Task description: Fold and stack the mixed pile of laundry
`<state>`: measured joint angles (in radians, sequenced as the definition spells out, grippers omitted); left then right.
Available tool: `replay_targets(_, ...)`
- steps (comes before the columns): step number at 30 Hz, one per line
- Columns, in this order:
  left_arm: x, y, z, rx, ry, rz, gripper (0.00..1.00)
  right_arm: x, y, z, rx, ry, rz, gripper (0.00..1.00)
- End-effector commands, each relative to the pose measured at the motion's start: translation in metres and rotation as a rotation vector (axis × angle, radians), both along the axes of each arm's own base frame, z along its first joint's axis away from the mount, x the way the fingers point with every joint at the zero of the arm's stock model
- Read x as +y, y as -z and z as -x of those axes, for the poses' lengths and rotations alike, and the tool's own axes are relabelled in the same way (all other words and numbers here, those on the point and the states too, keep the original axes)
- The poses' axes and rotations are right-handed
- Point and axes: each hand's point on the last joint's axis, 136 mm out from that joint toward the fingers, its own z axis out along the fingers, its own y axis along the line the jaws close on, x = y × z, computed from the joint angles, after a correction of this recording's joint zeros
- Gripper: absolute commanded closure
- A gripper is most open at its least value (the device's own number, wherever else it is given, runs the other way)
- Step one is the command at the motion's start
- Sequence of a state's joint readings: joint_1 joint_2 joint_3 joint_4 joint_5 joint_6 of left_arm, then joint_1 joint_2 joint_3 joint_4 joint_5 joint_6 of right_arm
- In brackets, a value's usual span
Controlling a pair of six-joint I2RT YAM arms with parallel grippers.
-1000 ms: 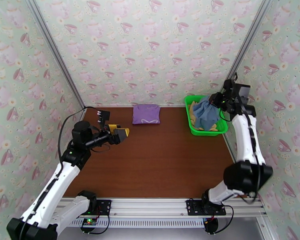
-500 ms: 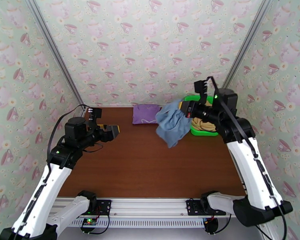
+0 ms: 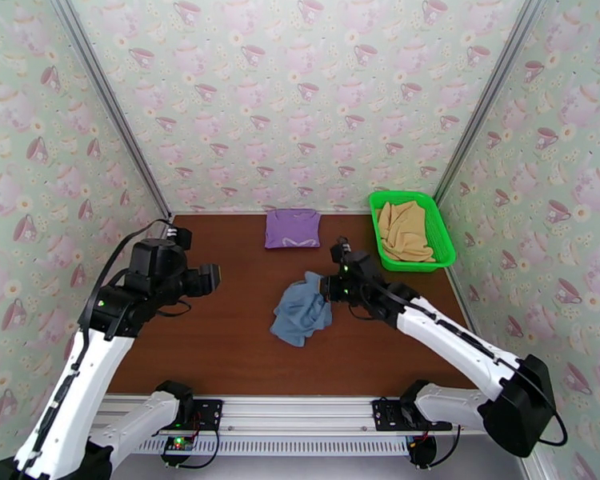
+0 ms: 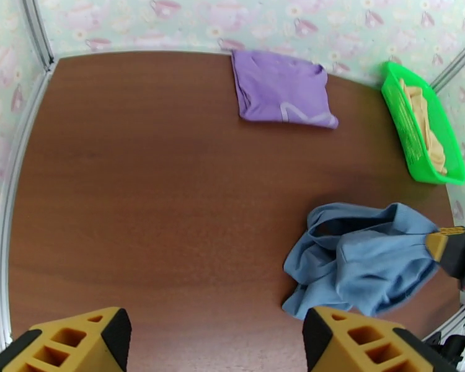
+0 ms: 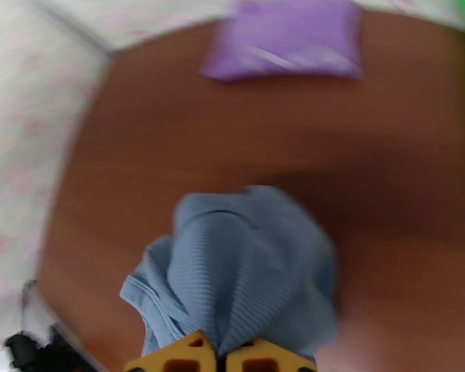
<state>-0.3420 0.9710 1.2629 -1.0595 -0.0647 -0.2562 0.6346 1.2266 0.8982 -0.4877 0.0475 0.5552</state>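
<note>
Pinching a bunched fold of the slate blue-grey garment (image 3: 302, 310), the right gripper (image 3: 326, 286) has its two yellow fingers pressed together on the cloth. In the right wrist view the ribbed fabric rises straight out of the closed tips, with no gap between them. The rest of the garment spreads in loose, crumpled folds on the brown table (image 3: 220, 346). It lies well to the left of the green basket (image 3: 404, 266) and nearer the arm bases than the basket is. One rounded opening, a neck or a sleeve, gapes on the side away from the basket, as the left wrist view shows.

The tan-yellow garment (image 3: 404, 230) lies inside the basket, heaped unevenly and covering most of its floor. The lilac purple garment (image 3: 293, 228) sits to the left of the basket, apart from it and level with its middle. It is folded into a flat rectangle close to the back wall, with a pale marking along the edge nearest the arms. Of the three, only the blue-grey garment is touched by a gripper.

The left gripper (image 3: 208, 279) hovers above the table far to the left of the basket, beyond both the lilac and the blue-grey garments. Its yellow fingers (image 4: 77, 339) are spread wide apart with nothing between them, and they point toward the basket's side of the table.
</note>
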Motion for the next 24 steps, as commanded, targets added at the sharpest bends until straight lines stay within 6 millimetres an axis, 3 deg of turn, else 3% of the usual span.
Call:
replay_targets(1,-0.023,0.038,0.006,0.103,0.042,-0.018,0.22,-0.063,0.009,-0.007,-0.046,0.217,0.157,0.38)
replay_targets(3,-0.047,0.059,0.008,0.141,0.094,-0.025,0.22,-0.074,0.01,-0.002,-0.045,0.214,0.192,0.24)
replay_targets(5,-0.071,0.079,0.007,0.163,0.138,-0.017,0.23,-0.072,0.004,0.001,-0.052,0.156,0.217,0.19)
replay_targets(7,-0.09,0.098,0.008,0.185,0.159,-0.004,0.24,-0.057,-0.004,0.005,-0.051,0.049,0.231,0.16)
replay_targets(9,-0.096,0.116,0.008,0.208,0.145,-0.003,0.25,-0.037,-0.012,0.008,-0.056,-0.064,0.273,0.15)
replay_targets(11,-0.094,0.137,0.012,0.248,0.124,-0.016,0.26,-0.015,-0.013,0.011,-0.032,-0.165,0.314,0.15)
replay_targets(14,-0.082,0.15,0.016,0.268,0.077,-0.045,0.27,0.02,-0.003,0.009,0.023,-0.282,0.369,0.16)
replay_targets(19,-0.063,0.151,0.027,0.258,0.03,-0.053,0.26,0.069,0.022,-0.003,0.115,-0.367,0.408,0.24)
replay_targets(24,-0.046,0.153,0.036,0.263,-0.005,-0.054,0.25,0.091,0.051,-0.01,0.202,-0.352,0.415,0.29)
